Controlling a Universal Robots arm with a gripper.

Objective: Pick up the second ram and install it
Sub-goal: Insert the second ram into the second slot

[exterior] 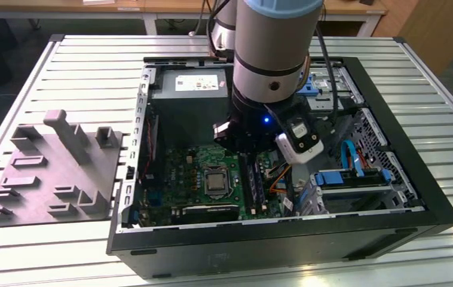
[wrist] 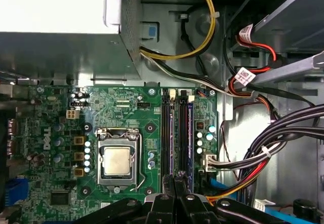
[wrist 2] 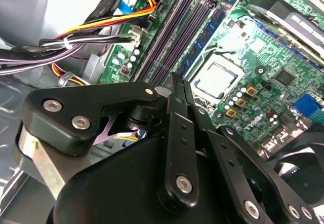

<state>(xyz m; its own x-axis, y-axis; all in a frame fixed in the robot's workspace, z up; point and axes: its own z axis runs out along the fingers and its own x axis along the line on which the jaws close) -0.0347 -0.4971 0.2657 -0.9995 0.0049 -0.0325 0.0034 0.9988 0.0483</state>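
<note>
Slatted silver metal table (exterior: pixel 75 66): carries one open black computer case (exterior: pixel 290 239) and, at the exterior view's left, one grey moulded plastic fixture tray (exterior: pixel 51 173). Inside the case: large green motherboard (wrist: pixel 126 107) with square silver socket (wrist: pixel 116 161). Second ram (wrist 2: pixel 205 34), a long narrow dark blue-green stick, stands on edge among the memory slots beside that socket. My black gripper (wrist 2: pixel 178 82): fingers pressed together, tips at the stick's near end. I cannot tell whether they touch it.

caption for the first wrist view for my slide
The gripper over the memory slots of a green motherboard, beside the silver processor socket.
</note>
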